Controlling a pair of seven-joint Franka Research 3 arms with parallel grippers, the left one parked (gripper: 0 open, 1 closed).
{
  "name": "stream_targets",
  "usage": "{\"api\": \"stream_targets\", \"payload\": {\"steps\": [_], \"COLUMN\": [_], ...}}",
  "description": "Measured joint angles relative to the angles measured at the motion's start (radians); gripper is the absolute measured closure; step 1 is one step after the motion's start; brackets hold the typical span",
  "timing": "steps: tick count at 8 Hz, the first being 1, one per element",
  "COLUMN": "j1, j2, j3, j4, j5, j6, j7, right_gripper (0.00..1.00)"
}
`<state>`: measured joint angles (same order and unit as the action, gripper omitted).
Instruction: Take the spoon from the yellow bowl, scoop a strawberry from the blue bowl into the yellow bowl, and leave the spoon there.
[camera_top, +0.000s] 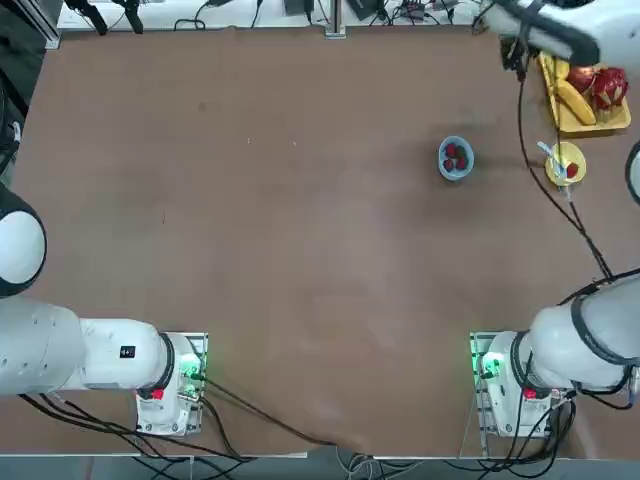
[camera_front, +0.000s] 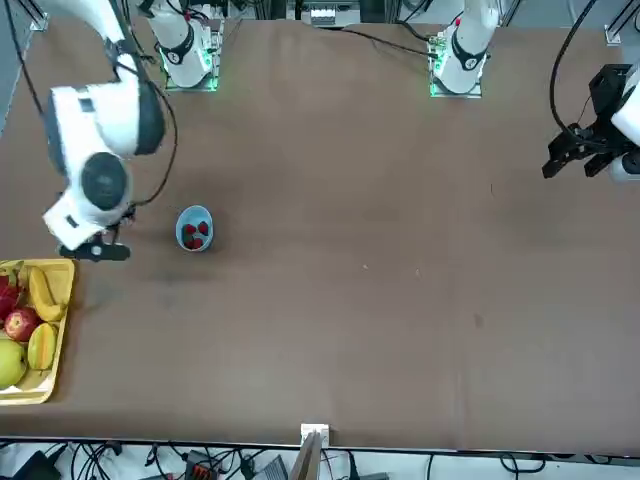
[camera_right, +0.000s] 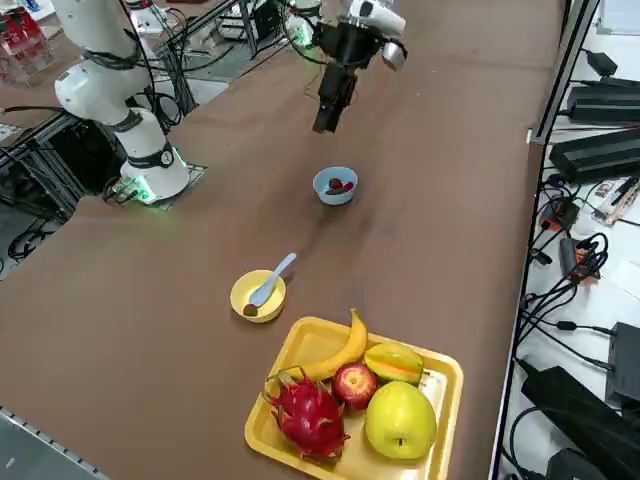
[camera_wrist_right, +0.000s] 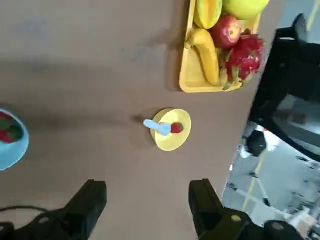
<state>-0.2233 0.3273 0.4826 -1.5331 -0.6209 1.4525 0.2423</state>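
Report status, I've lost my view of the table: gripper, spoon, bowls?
Right gripper open, empty, high above table. Spoon rests in yellow bowl beside a strawberry. Blue bowl holds more strawberries. Nothing in the way.

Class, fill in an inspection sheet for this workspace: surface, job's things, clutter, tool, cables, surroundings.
Surface: brown table, mostly bare.
Job's things: spoon resting in yellow bowl with a strawberry; blue bowl holds more strawberries.
Clutter: yellow tray with banana, apple, dragon fruit and other fruit.
Tool: right tool open, empty, high above the table.
Cables: black cable hanging from the right arm over the table.
Surroundings: cables and boxes beyond the table edge.
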Motion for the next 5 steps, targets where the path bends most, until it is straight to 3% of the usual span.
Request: {"api": "stream_targets", "payload": {"steps": [4, 5], "j1": [-0.07, -0.043], "j2": [-0.019, -0.03], "j3": [-0.015, -0.07], "j4": [0.191, 0.206], "j5": [0.246, 0.33], "j6": [-0.083, -0.085], "j7": [-0.121, -0.122], "right_gripper": [0.0, 0.0]}}
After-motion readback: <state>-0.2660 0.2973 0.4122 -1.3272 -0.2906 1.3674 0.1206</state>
